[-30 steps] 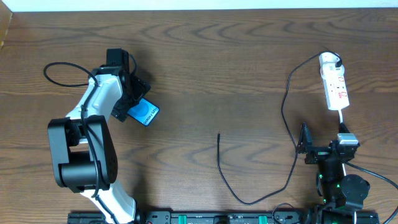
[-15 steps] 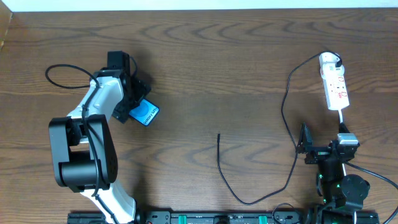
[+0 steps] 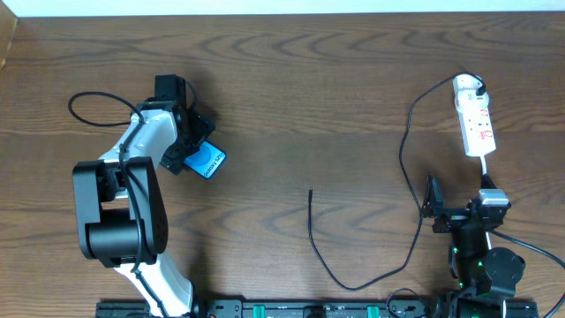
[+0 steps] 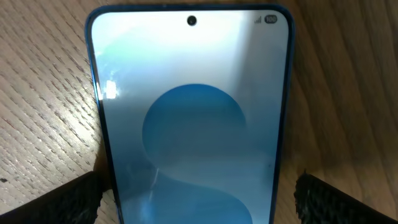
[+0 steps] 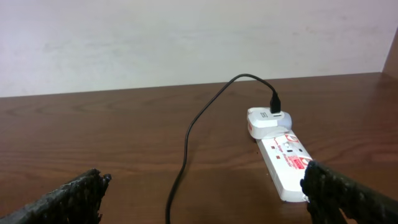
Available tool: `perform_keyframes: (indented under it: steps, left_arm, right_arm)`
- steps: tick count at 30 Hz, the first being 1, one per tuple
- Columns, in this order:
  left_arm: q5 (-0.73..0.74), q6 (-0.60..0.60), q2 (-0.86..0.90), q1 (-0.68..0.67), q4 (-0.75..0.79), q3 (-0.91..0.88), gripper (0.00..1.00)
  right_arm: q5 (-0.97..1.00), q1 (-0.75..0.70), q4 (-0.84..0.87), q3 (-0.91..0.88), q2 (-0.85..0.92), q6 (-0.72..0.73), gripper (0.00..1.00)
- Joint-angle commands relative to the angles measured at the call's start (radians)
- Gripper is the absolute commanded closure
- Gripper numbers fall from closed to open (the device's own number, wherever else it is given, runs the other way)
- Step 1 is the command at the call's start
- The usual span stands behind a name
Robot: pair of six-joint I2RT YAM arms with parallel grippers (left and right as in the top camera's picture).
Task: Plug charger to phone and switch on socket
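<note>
Early in the job, judging by the layout on table [image 3: 291, 79]. Left gripper [image 4: 199, 186] spread wide astride phone [image 4: 193, 118], which lies flat and face up between its fingers; gap on one side, so no grip yet. Right gripper [image 5: 204, 177] wide, empty; socket [image 5: 283, 158] ahead and slightly to its right. Charger [image 3: 402, 157] plugged in at socket's far end; tip [image 3: 311, 192] loose, well apart from both grippers. Left to do: tip into phone, switch on.
</note>
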Motion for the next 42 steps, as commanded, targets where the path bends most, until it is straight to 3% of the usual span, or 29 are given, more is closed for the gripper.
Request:
perform_keyframes:
  steps: [1,17,37,42]
  left_arm:
    - [-0.008,-0.010,0.032,0.004,0.000,-0.006,0.02]
    - [0.066,-0.092,0.032,0.004,-0.043,-0.006,0.02]
    - [-0.038,-0.034,0.032,0.004,-0.161,-0.006,0.02]
    - [-0.070,0.009,0.032,0.004,-0.130,-0.006,0.02]
  right_arm:
    - [0.004,0.006,-0.005,-0.001,-0.006,0.013,0.01]
    - [0.004,0.006,-0.005,-0.001,-0.006,0.012,0.01]
    - [0.004,0.006,-0.005,-0.001,-0.006,0.013,0.01]
    - [0.004,0.006,-0.005,-0.001,-0.006,0.012,0.01]
